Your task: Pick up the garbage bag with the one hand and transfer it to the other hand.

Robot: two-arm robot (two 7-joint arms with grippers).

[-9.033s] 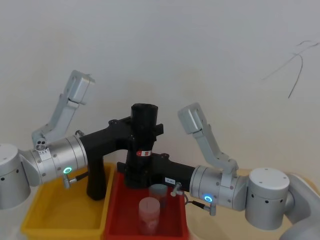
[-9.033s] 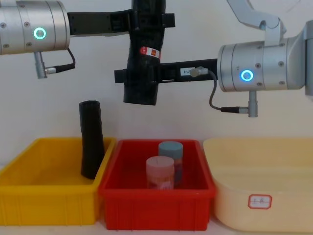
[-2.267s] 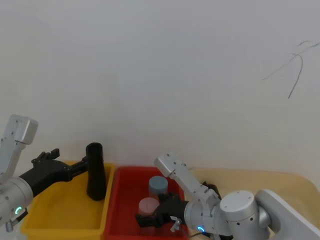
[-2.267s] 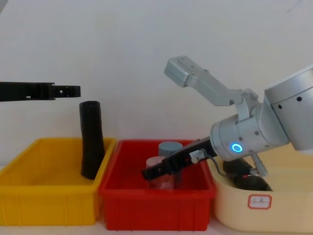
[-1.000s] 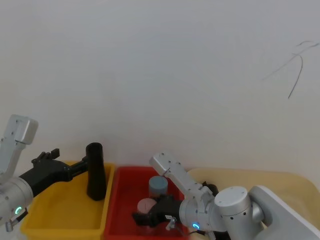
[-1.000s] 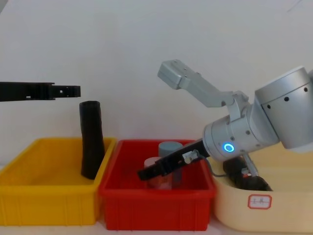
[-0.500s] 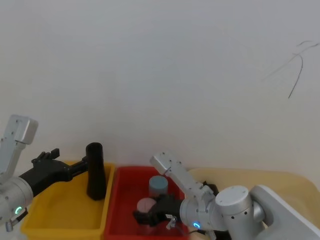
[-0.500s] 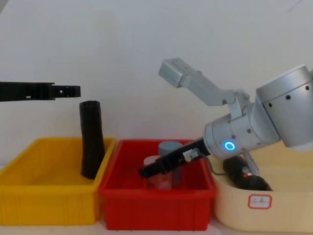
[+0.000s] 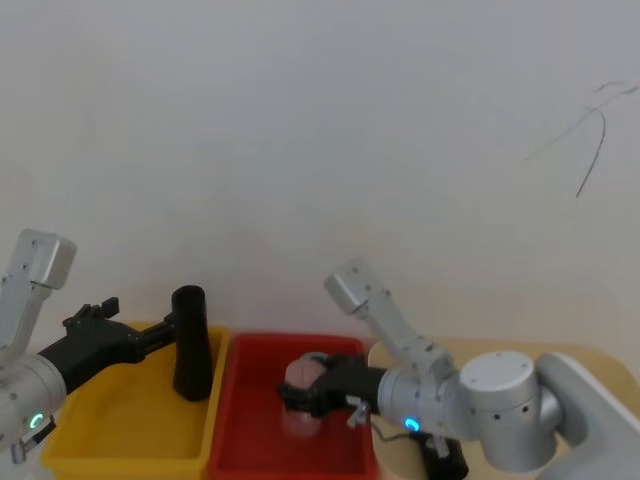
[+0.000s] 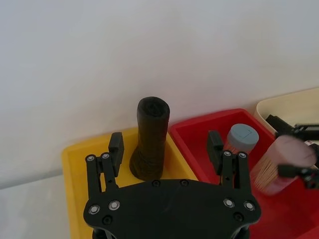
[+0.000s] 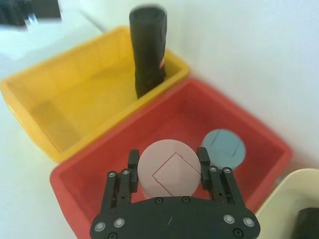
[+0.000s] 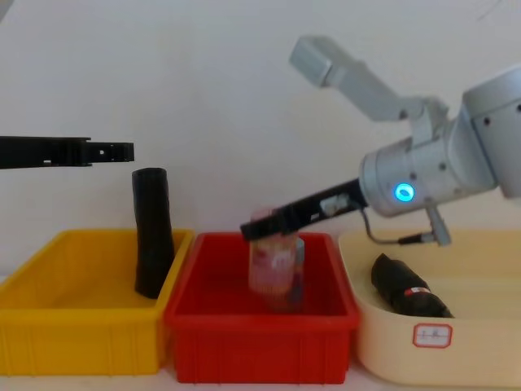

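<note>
The garbage bag (image 12: pixel 404 287), the black roll with a red-and-white label, lies on its side in the cream tub (image 12: pixel 488 342) at the robot's right. No gripper touches it.

The right gripper (image 11: pixel 168 168), on the arm with the blue ring, is over the red bin (image 12: pixel 260 336). Its two fingers (image 11: pixel 203 160) are closed against the sides of a pink cylindrical container (image 11: pixel 169 167), one finger on each side of the round lid. In the chest view the pink container (image 12: pixel 273 262) hangs from the gripper with its lower part inside the bin walls; whether its bottom touches the floor of the bin I cannot tell. A grey-blue capped container (image 11: pixel 224 149) stands in the same red bin, just beside the pink one, on the side toward the cream tub.

The left gripper (image 10: pixel 165 148), on the arm with the green ring, is held above the yellow bin (image 12: pixel 73 342). Its fingers (image 10: pixel 116 148) are spread wide and they hold nothing. A plain black roll (image 12: pixel 151 243) stands in the yellow bin, leaning against the wall next to the red bin. In the left wrist view this roll (image 10: pixel 149 137) appears between the open fingers but farther away, and they do not touch it.
</note>
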